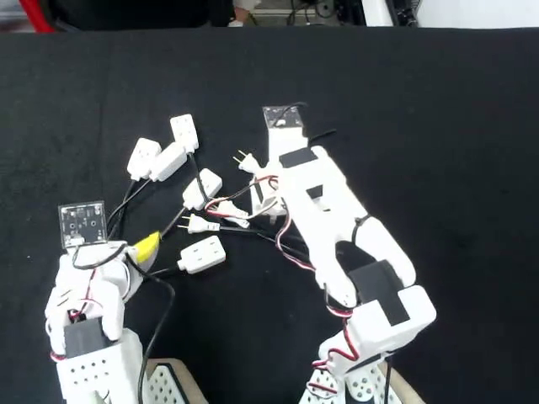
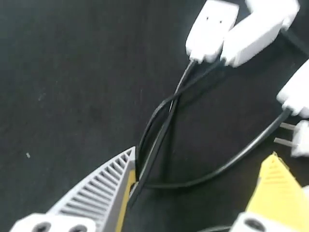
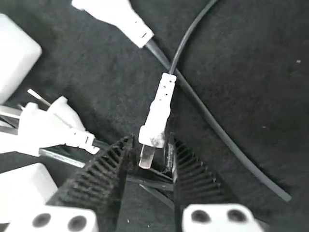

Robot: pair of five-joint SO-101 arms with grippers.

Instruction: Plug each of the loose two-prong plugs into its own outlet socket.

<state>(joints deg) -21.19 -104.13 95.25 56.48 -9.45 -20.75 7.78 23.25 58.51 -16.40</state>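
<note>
Right hand (image 3: pixel 149 141), with black ribbed fingers (image 3: pixel 104 179), is pressed in on the prong end of a slim white two-prong plug (image 3: pixel 158 108). One metal prong sticks out between the fingers toward the wrist. The plug's thin black cord (image 3: pixel 193 31) runs away from its tail and crosses a second black cord on the black cloth-covered bench (image 1: pixel 446 126). Just beside the held plug lies another white plug with bare prongs (image 3: pixel 53 123), and rounded white socket blocks sit at the edges of the right wrist view.

From above, the white right arm (image 1: pixel 337 219) extends from the bench's near edge toward its middle, and the tangle of cords and white pieces lies in the left half of the bench.

Left hand (image 2: pixel 202 154) sits close to the near left corner, spread wide. Its grey ribbed finger (image 2: pixel 108 186) and yellow finger (image 2: pixel 275 186) are well apart, with looping black cords (image 2: pixel 159 125) between them, one running against the grey finger.

A white outlet socket block (image 1: pixel 204 254) lies just beside the yellow finger, on the side toward the bench's middle. A loose white plug (image 1: pixel 198 223) rests a little farther from the near edge, prongs pointing to the left edge. Another loose plug with bare prongs (image 1: pixel 246 160) lies near the right arm's wrist. Toward the far left corner, a cluster of white blocks (image 1: pixel 168 156) sits bunched together, touching.
</note>
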